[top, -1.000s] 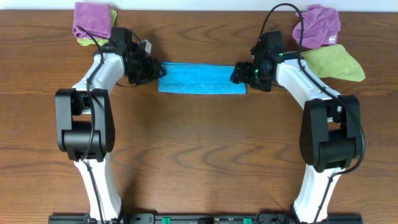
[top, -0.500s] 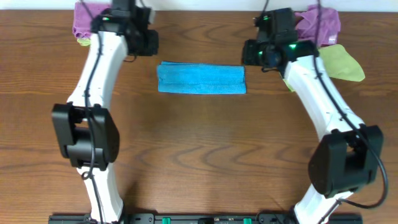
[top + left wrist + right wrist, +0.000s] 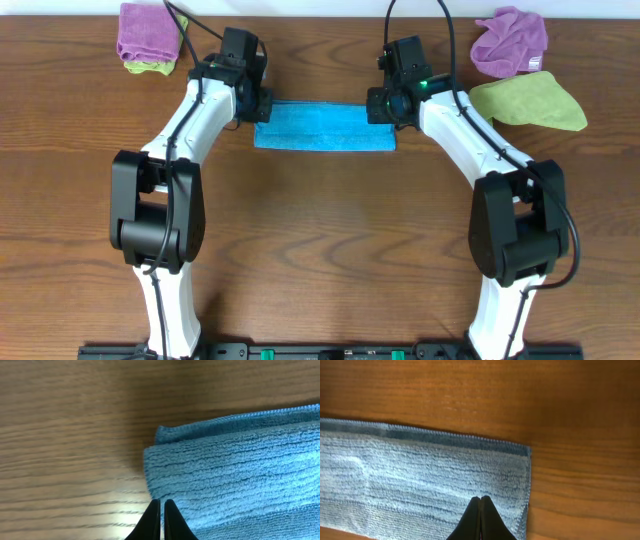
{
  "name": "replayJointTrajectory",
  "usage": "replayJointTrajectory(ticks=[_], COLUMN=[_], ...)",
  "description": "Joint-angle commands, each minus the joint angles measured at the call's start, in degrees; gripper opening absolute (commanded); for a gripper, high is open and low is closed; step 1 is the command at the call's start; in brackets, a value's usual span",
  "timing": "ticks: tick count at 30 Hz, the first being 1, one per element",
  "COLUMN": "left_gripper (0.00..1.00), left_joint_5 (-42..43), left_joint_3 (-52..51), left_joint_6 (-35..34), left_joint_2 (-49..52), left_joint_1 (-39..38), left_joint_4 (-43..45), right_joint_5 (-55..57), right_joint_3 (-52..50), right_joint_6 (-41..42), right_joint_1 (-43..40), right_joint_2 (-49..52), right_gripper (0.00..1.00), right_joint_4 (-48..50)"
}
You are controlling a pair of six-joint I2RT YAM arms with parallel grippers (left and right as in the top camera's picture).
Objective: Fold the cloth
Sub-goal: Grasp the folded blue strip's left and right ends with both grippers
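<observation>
The cloth (image 3: 325, 128) is a bright blue towel lying flat as a long folded strip on the wooden table at the back middle. My left gripper (image 3: 257, 106) hovers over its left end. In the left wrist view its shut fingertips (image 3: 161, 502) sit just above the left edge of the cloth (image 3: 240, 470), where two stacked layers show. My right gripper (image 3: 384, 105) is over the right end. In the right wrist view its shut tips (image 3: 480, 498) point down at the cloth (image 3: 420, 475) near the right-hand corner. Neither gripper holds any fabric.
A purple cloth (image 3: 148, 32) lies on a lime-green one (image 3: 150, 68) at the back left. Another purple cloth (image 3: 512, 40) and a lime-green cloth (image 3: 530, 100) lie at the back right, close to the right arm.
Both grippers left the cloth's ends, swung up toward the back, then came back over its far corners. Both went from open to shut. The cloth has stayed put.
</observation>
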Motion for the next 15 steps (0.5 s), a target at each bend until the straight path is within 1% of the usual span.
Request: replayJointTrajectory(ticks=[1, 6, 8, 15], left_gripper=[0.06, 0.06, 0.06, 0.06], left_joint_5=[3.48, 5.25, 5.29, 5.55], left_joint_3=[-2.08, -4.74, -4.90, -6.40], left_joint_6=[-2.10, -2.91, -2.93, -3.78], left_joint_2=[0.63, 0.63, 0.66, 1.66], left_joint_1=[-0.02, -0.02, -0.04, -0.09], left_joint_4=[1.49, 4.63, 5.01, 7.74], right_joint_5=[1.01, 1.01, 1.01, 0.96], right_joint_3=[0.28, 0.28, 0.28, 0.26], right_joint_6=[-0.44, -0.44, -0.44, -0.44], right_joint_1=[-0.04, -0.04, -0.04, -0.04], right_joint_2=[-0.22, -0.07, 0.07, 0.39], right_gripper=[0.01, 0.02, 0.01, 0.01], right_joint_4=[0.57, 0.70, 0.70, 0.55])
